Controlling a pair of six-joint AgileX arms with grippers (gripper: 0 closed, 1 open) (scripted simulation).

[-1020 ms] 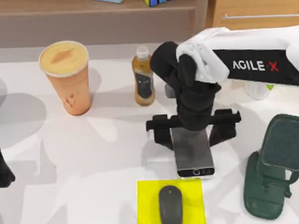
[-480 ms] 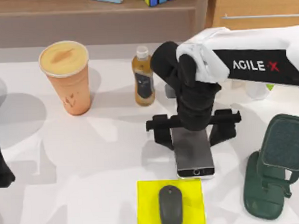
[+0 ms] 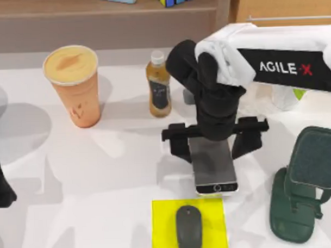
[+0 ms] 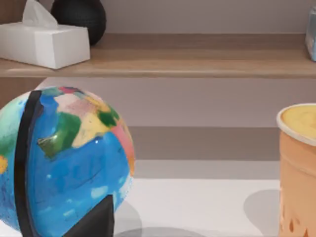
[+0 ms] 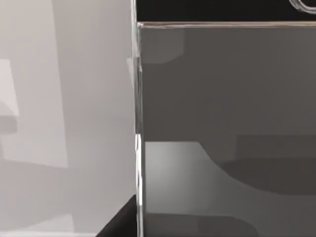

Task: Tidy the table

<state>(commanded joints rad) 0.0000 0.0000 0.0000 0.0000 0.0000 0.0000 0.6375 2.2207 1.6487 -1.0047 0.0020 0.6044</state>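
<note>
Presently the right gripper (image 3: 213, 147) is just lifting the phone (image 3: 213, 170) off the table (image 3: 102, 175), jaws closed on its sides. The left arm (image 3: 0, 179) sits parked at the table's left edge; its jaws' state cannot be determined.

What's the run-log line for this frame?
right end effector: closed on phone, starting to lift it | left arm: parked, table's left edge

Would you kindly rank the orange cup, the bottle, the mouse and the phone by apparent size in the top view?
1. Orange cup
2. Phone, partly hidden under the right gripper, so uncertain
3. Bottle and mouse look alike
</note>
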